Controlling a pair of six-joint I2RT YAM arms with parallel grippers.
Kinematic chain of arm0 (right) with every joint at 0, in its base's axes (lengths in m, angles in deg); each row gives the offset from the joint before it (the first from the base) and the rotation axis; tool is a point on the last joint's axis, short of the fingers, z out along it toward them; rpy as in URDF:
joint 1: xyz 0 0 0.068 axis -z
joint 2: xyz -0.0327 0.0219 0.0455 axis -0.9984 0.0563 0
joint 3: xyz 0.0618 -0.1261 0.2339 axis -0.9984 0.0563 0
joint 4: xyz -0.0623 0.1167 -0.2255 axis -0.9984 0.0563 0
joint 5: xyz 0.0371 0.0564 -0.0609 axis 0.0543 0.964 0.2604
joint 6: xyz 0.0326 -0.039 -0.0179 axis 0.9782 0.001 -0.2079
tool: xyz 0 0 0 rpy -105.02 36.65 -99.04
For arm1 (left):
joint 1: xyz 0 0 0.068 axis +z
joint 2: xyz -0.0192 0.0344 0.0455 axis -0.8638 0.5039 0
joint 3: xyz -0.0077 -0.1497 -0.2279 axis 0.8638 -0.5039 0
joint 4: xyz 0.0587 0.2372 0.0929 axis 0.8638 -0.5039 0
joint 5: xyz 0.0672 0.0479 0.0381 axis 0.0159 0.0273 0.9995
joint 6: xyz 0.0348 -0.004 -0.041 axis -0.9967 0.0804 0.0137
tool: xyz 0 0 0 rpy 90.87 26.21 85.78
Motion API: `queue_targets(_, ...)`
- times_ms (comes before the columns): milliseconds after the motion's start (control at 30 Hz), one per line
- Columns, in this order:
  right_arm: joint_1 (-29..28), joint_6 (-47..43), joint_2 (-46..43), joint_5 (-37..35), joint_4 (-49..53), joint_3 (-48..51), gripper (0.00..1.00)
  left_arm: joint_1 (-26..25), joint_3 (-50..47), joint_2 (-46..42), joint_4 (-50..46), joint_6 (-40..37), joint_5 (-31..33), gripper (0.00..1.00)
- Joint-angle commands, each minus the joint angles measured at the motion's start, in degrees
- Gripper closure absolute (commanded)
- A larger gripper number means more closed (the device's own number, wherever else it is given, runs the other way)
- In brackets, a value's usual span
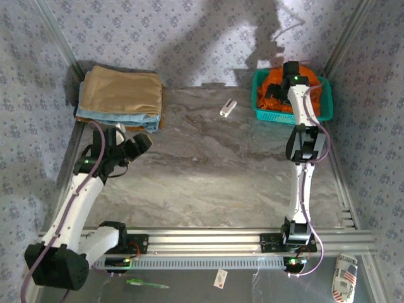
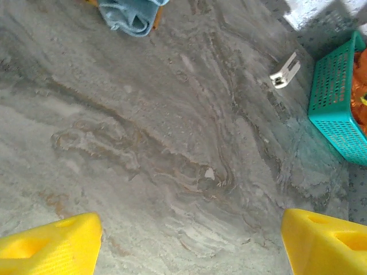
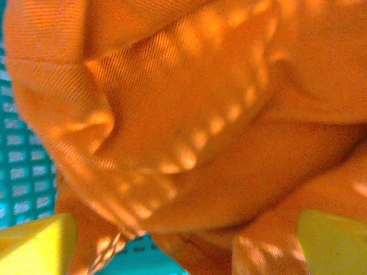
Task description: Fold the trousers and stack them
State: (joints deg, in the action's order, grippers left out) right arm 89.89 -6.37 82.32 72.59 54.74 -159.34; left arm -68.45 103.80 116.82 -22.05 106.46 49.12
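The orange trousers (image 1: 275,95) lie crumpled in the teal basket (image 1: 257,95) at the back right of the table. My right gripper (image 1: 294,74) hangs over the basket. In the right wrist view its yellow fingers stand open just above the trousers (image 3: 189,114), with folds of the fabric spanning the gap of the gripper (image 3: 183,243) and the basket's mesh (image 3: 26,172) at the left. My left gripper (image 1: 135,146) hovers open over bare table at the left, near the folded stack. In its wrist view the gripper (image 2: 189,240) has nothing between its fingers, and the basket (image 2: 332,114) sits at the far right.
A folded tan cloth (image 1: 123,91) lies on a light blue cloth (image 1: 120,118) at the back left; the blue cloth's edge (image 2: 129,14) is seen from the left wrist. A small white object (image 1: 228,108) (image 2: 285,71) lies left of the basket. Patterned walls enclose the table.
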Motion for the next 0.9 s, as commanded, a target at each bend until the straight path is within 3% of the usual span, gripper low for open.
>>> queue_targets(0,0.41,-2.59,5.35,-3.78,6.83,-7.43,0.0,-0.45,2.26,2.2,0.75,-1.57,-0.38,0.18)
queue_targets(133,0.4,-3.75,7.83,-5.74,4.81,-7.92,0.0,-0.51,3.15,4.52,1.12,-2.14,-0.04,0.18)
queue_targets(200,0.6,-3.76,8.95,-4.24,4.36,-8.27,0.12,-0.47,3.76,5.7,0.94,-2.61,0.4,0.18)
queue_targets(300,1.1,-3.36,10.0,-1.38,4.24,-8.62,0.6,-0.48,4.38,7.09,0.95,-3.32,0.54,0.19)
queue_targets(400,1.34,-3.15,9.55,1.57,4.5,-9.35,0.96,-0.47,5.29,8.52,0.68,-4.58,-0.78,0.22)
queue_targets(433,1.32,-2.9,8.97,1.65,4.66,-9.56,1.0,-0.56,5.52,8.88,0.46,-4.97,-1.21,0.23)
queue_targets(633,-0.05,-0.59,-1.03,-2.49,2.34,-7.23,1.0,-0.61,5.47,8.35,0.47,-5.47,-2.75,0.3)
queue_targets(867,-5.72,-2.25,-16.95,-15.06,-4.11,1.42,1.0,-2.2,3.39,3.15,0.94,-4.39,-1.68,0.34)
